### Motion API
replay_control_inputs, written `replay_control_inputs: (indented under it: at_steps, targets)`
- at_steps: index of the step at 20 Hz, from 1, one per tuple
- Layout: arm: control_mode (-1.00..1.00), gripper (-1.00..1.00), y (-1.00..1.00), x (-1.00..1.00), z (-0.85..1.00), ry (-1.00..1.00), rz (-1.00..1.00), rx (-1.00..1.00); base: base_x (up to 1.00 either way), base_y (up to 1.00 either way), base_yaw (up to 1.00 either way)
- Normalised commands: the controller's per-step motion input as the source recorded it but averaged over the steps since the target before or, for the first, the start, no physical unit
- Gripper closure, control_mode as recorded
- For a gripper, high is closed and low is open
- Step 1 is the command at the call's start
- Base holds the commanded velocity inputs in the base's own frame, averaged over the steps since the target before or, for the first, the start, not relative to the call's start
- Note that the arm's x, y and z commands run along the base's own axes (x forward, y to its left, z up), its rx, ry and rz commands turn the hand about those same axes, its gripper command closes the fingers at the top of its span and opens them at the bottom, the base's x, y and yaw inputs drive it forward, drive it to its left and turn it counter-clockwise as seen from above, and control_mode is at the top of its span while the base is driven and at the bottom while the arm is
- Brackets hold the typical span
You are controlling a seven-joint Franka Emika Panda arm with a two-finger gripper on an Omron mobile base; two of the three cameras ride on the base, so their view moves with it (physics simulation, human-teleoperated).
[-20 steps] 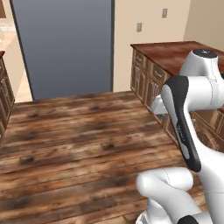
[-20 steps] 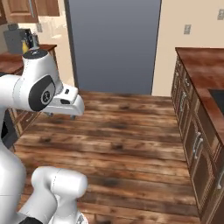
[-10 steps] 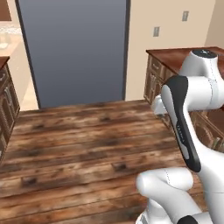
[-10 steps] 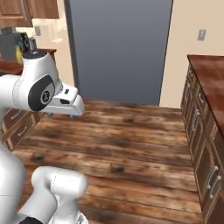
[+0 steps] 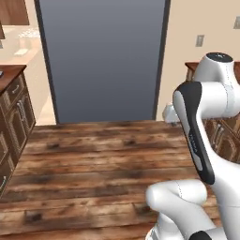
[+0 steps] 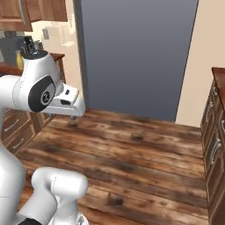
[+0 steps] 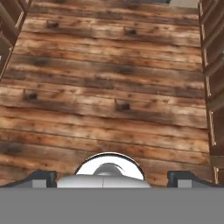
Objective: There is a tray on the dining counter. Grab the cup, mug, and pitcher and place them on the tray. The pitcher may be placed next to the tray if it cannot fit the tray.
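My gripper (image 7: 111,177) is open, its two dark fingertips (image 7: 41,177) wide apart with nothing between them, and it points down at bare wood floor. In the right base view the gripper (image 6: 60,116) hangs under the white hand at the left, well above the floor. A mustard-yellow shape that looks like the pitcher (image 6: 19,59) stands on the far-left counter beside a grey coffee machine (image 6: 17,44), partly behind my arm. The tray, the dining counter, the cup and the mug are out of view.
A tall grey door panel (image 5: 101,56) fills the wall ahead. Dark wood cabinets stand at the left (image 5: 14,117) and a wood-topped cabinet run at the right (image 6: 215,132). Plank floor (image 6: 132,154) lies open between them.
The whole scene has slid right in both base views, so the base has moved. The right-hand counter has drifted toward the edge. The arm's pose is unchanged and the gripper stays open.
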Motion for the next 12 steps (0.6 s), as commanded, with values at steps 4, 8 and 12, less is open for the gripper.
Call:
replay_control_inputs:
  at_steps: [4,8,12]
  targets:
    - [1.00,-1.00,0.00,0.00,0.00,0.00,0.00,0.00,1.00,-0.46,0.45]
    - [1.00,-1.00,0.00,0.00,0.00,0.00,0.00,0.00,1.00,-0.45,0.48]
    - [1.00,-1.00,0.00,0.00,0.00,0.00,0.00,0.00,1.00,-0.50,0.54]
